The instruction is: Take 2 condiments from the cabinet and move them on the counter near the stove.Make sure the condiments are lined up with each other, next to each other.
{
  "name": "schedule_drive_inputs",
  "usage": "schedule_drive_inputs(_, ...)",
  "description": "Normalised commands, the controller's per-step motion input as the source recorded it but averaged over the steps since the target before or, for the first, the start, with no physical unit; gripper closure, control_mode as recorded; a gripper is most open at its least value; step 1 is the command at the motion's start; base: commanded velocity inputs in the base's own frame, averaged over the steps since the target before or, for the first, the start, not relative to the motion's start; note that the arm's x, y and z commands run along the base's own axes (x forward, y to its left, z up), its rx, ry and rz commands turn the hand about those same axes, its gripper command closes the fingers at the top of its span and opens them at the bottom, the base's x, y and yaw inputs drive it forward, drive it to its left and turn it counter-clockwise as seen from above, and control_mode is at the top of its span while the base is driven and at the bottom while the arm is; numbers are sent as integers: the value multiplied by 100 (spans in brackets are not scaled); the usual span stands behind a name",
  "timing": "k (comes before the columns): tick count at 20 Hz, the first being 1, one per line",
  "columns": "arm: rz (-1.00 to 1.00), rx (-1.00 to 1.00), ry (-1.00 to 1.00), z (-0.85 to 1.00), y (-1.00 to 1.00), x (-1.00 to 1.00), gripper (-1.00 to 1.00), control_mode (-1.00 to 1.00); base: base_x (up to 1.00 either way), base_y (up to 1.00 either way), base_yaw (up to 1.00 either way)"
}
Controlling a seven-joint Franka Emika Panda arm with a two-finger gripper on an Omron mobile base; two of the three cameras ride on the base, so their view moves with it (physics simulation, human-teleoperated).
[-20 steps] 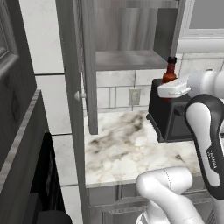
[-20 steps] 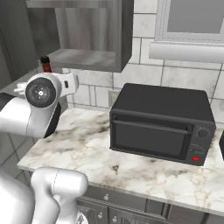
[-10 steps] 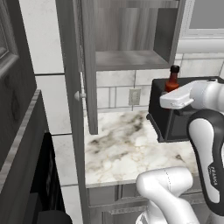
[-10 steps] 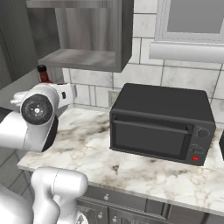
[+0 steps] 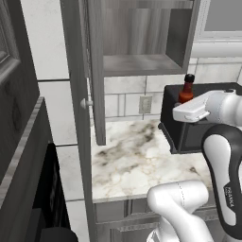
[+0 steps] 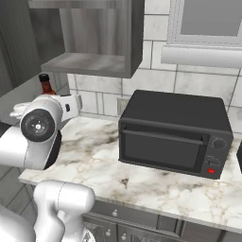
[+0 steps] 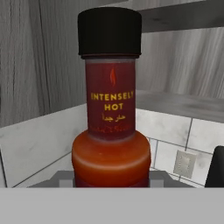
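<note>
Gripper (image 5: 185, 107) clamped on red hot-sauce bottle (image 7: 110, 109), black cap up, held in air below open wall cabinet (image 5: 137, 35), above marble counter (image 5: 127, 156), beside toaster oven (image 6: 175, 134). Keep btl upright, carry slow twd stove side, set down w/ room for 2nd alongside.

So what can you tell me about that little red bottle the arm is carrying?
The hot sauce bottle is slim and red, with a round black cap, a narrow neck and a wider orange-red shoulder. Yellow lettering reads "INTENSELY HOT" under a small flame. It stands upright, its lower body gripped in the arm's jaws, held in the air below the open cabinet and above the marble counter.
</note>
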Motion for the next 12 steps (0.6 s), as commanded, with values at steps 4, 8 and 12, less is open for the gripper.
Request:
schedule_drive_inputs(4,0,0,0,0,0,0,100,-100,0,0,0)
schedule_drive_inputs(8,0,0,0,0,0,0,100,-100,0,0,0)
schedule_drive_inputs(12,0,0,0,0,0,0,100,-100,0,0,0)
